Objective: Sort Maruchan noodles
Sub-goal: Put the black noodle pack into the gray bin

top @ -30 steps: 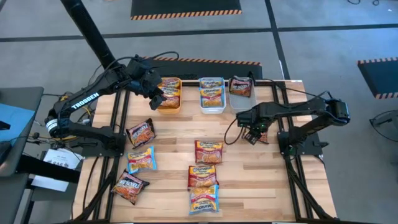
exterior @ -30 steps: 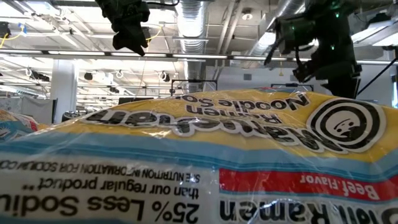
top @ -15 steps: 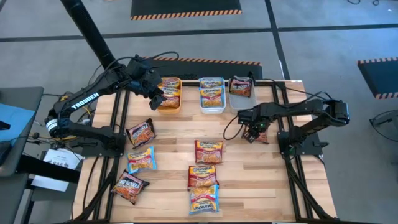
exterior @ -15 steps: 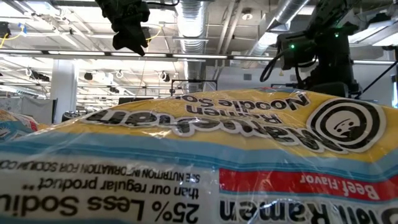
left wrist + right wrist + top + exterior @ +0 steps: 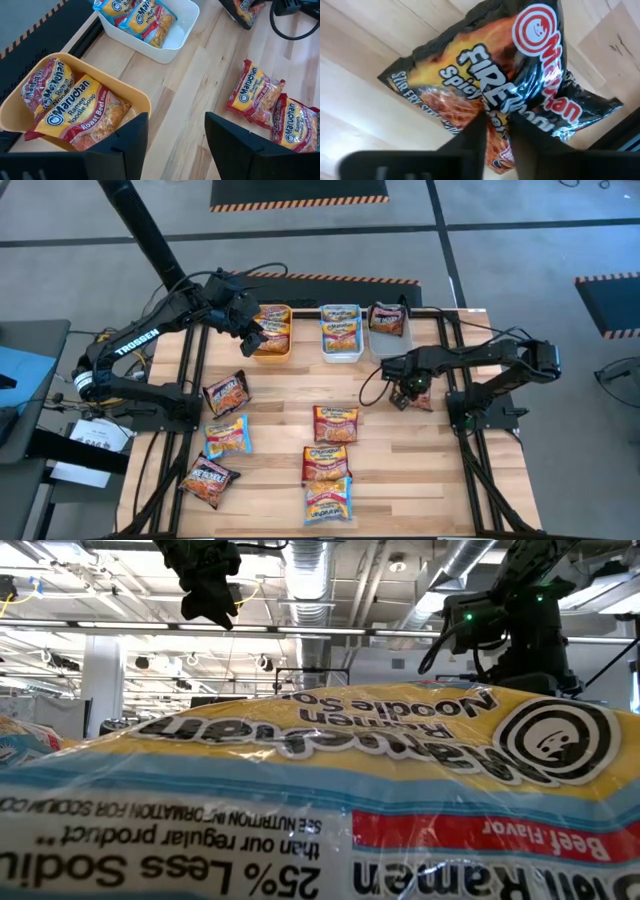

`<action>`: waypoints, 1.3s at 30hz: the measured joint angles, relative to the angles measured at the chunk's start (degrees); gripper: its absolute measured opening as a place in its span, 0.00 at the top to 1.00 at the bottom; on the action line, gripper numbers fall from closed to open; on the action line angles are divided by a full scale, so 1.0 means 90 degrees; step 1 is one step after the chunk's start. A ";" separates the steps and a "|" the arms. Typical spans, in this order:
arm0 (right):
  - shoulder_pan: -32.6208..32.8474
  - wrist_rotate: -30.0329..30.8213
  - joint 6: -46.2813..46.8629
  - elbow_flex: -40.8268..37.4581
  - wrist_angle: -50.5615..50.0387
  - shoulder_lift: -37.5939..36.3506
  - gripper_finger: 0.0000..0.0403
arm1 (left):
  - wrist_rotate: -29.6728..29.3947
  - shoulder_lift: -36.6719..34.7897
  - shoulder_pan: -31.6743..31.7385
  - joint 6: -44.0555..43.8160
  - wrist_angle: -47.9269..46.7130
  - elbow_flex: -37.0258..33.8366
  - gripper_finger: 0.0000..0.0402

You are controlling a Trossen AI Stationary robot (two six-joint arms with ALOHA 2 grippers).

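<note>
A dark "Fire" Maruchan packet (image 5: 485, 85) lies flat on the wood at the table's right, and my right gripper (image 5: 497, 126) is closed on it from above; in the high view the gripper (image 5: 404, 391) covers part of this packet (image 5: 420, 398). My left gripper (image 5: 175, 137) hangs open and empty above the near edge of the orange bin (image 5: 272, 332). That bin holds maroon-and-orange packets (image 5: 75, 107). The white bin (image 5: 340, 333) holds blue ones, and the grey bin (image 5: 388, 322) holds a dark one. Several more packets lie loose on the table, among them an orange one (image 5: 335, 423). My right gripper pinches a raised wrinkle in the middle of the dark packet's top face (image 5: 496, 107) between its two fingers. The fingers (image 5: 476, 131) point down from above. The packet lies on the wood, its wrapper crumpled in toward the fingers.
Two dark packets (image 5: 226, 392) (image 5: 208, 480) and a blue one (image 5: 228, 436) lie at the left. Three more (image 5: 326, 465) (image 5: 328, 500) lie near the front middle. One packet (image 5: 320, 790) sits right before the low camera and hides the table there. Black frame rails (image 5: 452, 380) run along both sides.
My right gripper has come down onto the dark packet. The packets and my left arm have stayed where they were.
</note>
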 joint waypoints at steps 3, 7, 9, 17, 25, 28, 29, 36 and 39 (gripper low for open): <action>0.0079 -0.0002 0.0000 0.0002 -0.0006 0.0087 0.90 | -0.0014 0.0000 0.0000 -0.0001 0.0002 0.0000 0.55; 0.0170 0.0003 -0.0097 0.0005 -0.0039 0.0086 0.98 | -0.0015 0.0000 0.0000 0.0000 0.0002 0.0000 0.55; 0.0210 0.0000 -0.0094 0.0006 -0.0050 0.0073 0.98 | -0.0015 0.0000 0.0000 -0.0002 0.0002 0.0000 0.55; 0.0645 -0.0106 0.0045 0.0420 -0.0706 0.0071 0.99 | -0.0015 0.0000 -0.0002 -0.0002 0.0002 0.0000 0.55; 0.1385 0.0032 0.0588 0.0885 -0.0969 0.0064 0.99 | -0.0012 0.0000 -0.0001 -0.0009 0.0002 0.0000 0.55; 0.1671 0.0185 0.0843 0.1125 -0.1116 0.0059 0.99 | -0.0012 0.0000 -0.0001 -0.0012 0.0002 0.0000 0.55; 0.1757 0.0233 0.0907 0.1212 -0.1145 0.0059 0.99 | -0.0012 0.0000 -0.0001 -0.0016 0.0002 0.0000 0.55; 0.2174 0.0790 0.1079 0.1945 -0.1404 0.0054 0.99 | -0.0012 0.0000 -0.0002 -0.0026 0.0002 0.0000 0.55; 0.2219 0.1182 0.1062 0.2284 -0.1507 0.0052 0.99 | -0.0010 0.0000 0.0000 -0.0020 0.0002 0.0000 0.55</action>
